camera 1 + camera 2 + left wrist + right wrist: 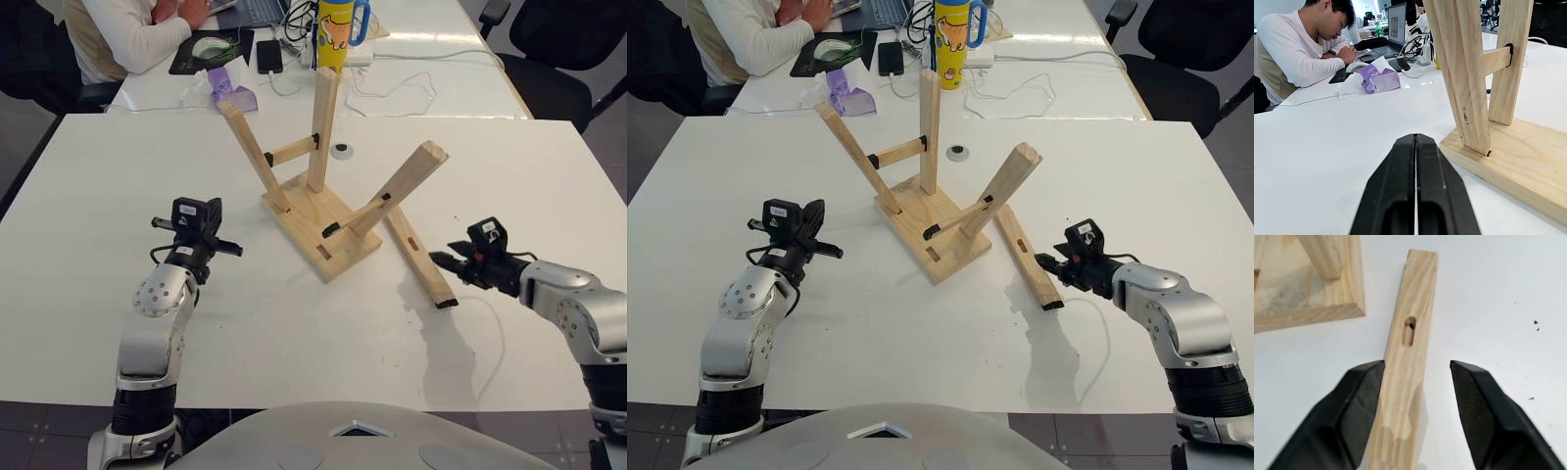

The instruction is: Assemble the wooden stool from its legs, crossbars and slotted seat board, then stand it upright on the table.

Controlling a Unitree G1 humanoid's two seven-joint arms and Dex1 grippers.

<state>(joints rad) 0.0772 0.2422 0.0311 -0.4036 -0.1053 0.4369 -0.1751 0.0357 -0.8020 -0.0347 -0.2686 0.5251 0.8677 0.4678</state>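
One leg [1411, 298] loose | right gripper [1416, 364] released astride it | left gripper [1415, 143] clenched, empty

Right wrist view: the loose leg [1409, 293] runs out of frame at its near end; the seat board [1308, 308] is cut off at the edge; contact between right gripper [1416, 364] and leg cannot be determined; left wrist view: the fitted legs [1462, 73] are cut off above the crossbar [1497, 59]; the small round item [341, 151] on the table [118, 176] is too small to identify.
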